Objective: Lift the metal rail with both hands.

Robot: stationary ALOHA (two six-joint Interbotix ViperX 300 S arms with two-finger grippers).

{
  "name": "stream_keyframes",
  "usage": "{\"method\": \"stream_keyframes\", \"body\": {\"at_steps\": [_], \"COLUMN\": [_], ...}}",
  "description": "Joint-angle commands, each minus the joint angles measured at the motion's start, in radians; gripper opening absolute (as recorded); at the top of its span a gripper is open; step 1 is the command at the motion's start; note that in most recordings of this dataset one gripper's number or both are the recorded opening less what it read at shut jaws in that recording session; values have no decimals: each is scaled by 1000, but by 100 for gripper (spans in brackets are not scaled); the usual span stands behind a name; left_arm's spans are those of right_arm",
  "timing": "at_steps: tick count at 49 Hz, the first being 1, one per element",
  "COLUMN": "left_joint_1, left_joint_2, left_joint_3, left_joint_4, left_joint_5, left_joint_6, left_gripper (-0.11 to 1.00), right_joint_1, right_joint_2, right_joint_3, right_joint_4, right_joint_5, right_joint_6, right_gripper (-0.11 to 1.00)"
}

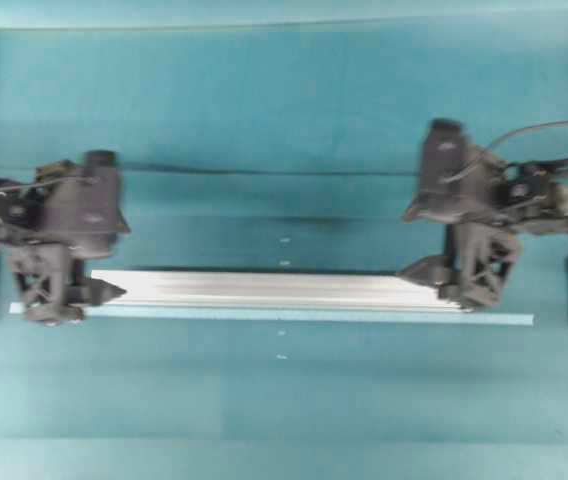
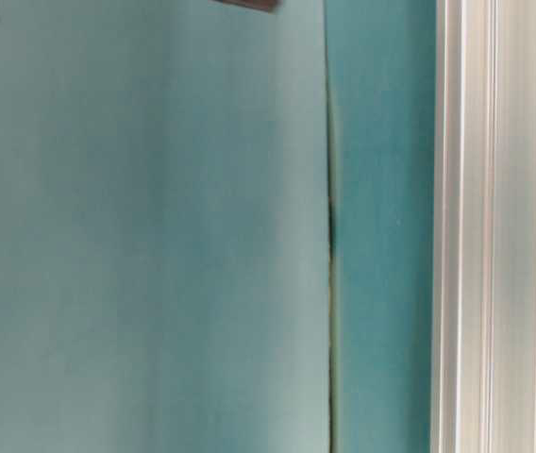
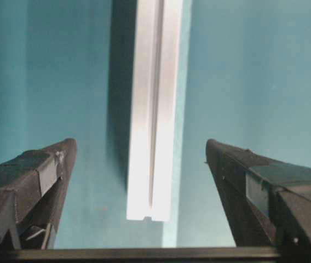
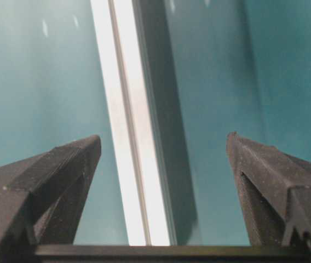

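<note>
You have a teal counter [image 1: 284,110] filling the whole overhead view, and everything that matters sits in a band across its middle.

The metal rail [image 1: 274,290] lies flat on it, long axis running left to right, its grooves running the same way. It spans more than half the counter's width. Just along its near side lies a thin pale-green tape strip [image 1: 504,319], parallel to it and reaching a little past it at both ends; it looks like a placement guide, which would explain why the rail sits so square.

Your two arms come in from opposite edges, one to each end, which suits a long bar: a grip at each end should keep it level when it rises.

The left tool [image 3: 139,150] sits just off the rail's left end. Its wrist view shows the cut end between the fingers [image 3: 40,170], which stand wide apart and touch nothing. From there the rail runs straight away from the camera, slightly right of centre.

The right tool [image 4: 163,142] hangs over the rail near its right end, jaws likewise spread, the rail passing between them closer to the left finger. No contact shows there either.

You are, I judge, still at the approach: both tools straddle the rail, neither pinches it.
</note>
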Motion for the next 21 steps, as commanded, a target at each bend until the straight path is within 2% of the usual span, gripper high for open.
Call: {"method": "stream_keyframes", "body": {"at_steps": [1,9,21], "left_joint_1": [-2,-2,-2], "left_joint_2": [-49,-115,-181], "left_joint_3": [-8,5,25], "left_joint_4": [3,3,3], "left_joint_5": [-5,-6,-44], "left_joint_6": [5,6,3], "left_gripper": [96,96,96], "right_joint_1": [-8,-20,-23], "right_joint_2": [-38,-115,-242], "right_joint_3": [3,32,86], "right_joint_4": [0,0,0], "right_joint_5": [-8,-43,-186], "right_joint_6": [-2,-3,-2], "right_gripper": [94,94,94]}}
